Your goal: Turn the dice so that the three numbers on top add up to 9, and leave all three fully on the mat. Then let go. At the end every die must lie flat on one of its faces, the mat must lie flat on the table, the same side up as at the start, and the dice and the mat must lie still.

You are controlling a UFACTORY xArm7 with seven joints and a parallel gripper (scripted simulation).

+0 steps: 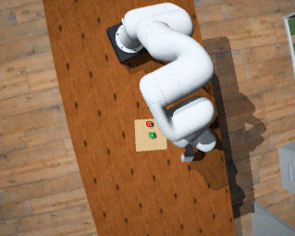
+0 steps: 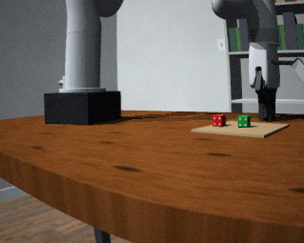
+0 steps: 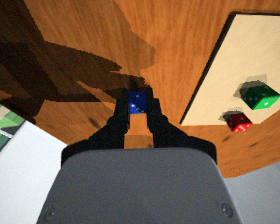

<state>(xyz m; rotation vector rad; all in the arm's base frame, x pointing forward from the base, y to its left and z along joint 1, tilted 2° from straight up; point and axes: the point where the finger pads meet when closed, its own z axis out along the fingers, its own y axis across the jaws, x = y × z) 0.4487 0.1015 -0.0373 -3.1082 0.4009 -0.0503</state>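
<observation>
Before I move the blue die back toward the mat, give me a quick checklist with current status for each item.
1. End effector shut on the blue die: ok.
2. Blue die on the mat: not ok, it sits over bare table, beside the mat's edge.
3. Red die fully on the mat, flat: ok.
4. Green die fully on the mat, flat: ok.
5. Mat lying flat on the table: ok.
6. Top faces add up to 9: cannot tell, pips too small to read.
</observation>
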